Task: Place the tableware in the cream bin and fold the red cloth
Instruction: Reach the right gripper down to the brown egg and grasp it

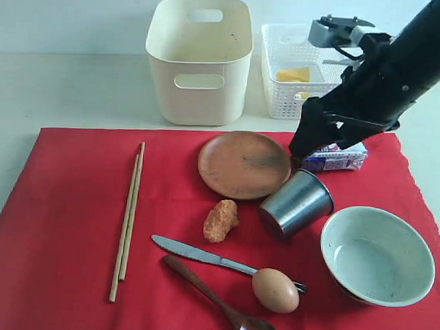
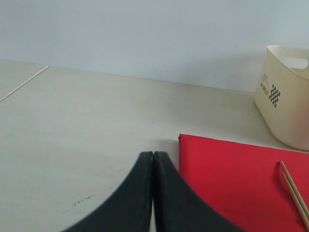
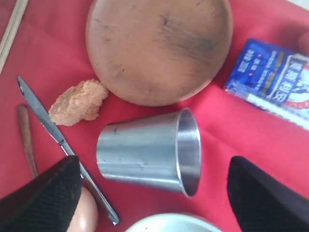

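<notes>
Right pincer [image 3: 153, 162], jaws apart, above tipped cup [image 3: 140, 154]; its long axis seemingly runs jaw to jaw. Left pincer [image 2: 153, 154] closed, farther.

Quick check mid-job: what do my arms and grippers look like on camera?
Right arm: black, matte, with a grey camera mount at the wrist. Right gripper fingers: black, finely textured pads. Left gripper: smooth black curved fingers. Small white mark visible on the right gripper.
</notes>
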{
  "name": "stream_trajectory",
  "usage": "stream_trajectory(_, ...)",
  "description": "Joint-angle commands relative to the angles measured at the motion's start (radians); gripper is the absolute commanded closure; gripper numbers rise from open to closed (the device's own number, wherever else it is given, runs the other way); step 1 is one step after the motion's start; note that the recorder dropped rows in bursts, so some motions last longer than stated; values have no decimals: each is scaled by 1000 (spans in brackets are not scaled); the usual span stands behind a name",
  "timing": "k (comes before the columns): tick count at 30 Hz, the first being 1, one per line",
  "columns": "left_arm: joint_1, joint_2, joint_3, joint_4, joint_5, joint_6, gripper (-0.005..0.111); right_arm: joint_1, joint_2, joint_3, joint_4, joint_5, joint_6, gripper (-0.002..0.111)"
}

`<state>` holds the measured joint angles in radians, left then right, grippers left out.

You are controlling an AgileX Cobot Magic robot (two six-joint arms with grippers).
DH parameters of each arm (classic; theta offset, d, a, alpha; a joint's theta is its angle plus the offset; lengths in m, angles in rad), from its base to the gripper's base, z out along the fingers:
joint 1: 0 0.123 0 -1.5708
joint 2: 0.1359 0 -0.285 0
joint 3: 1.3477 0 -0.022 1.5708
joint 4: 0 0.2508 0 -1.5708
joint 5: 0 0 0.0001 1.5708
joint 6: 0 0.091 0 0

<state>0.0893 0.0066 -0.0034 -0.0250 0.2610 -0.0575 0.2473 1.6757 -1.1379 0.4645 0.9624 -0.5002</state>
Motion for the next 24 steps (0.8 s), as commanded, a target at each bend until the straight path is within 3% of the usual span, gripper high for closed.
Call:
stream_trajectory(1,1,-7,3,-7,-3,2,104,-3,-3,50,104,-16,-92,30)
stream_trajectory(5,1,-7,3,-7,-3,2,104,35,-3,91,126,-9,-126,30)
stream_trajectory(11,1,-7,3,-7,-3,2,104,191,-3,131,86,-8,-118,30)
stream_trajectory(24,1,-7,3,-7,-3,2,104,481,-4,201,-121,-70,118,30)
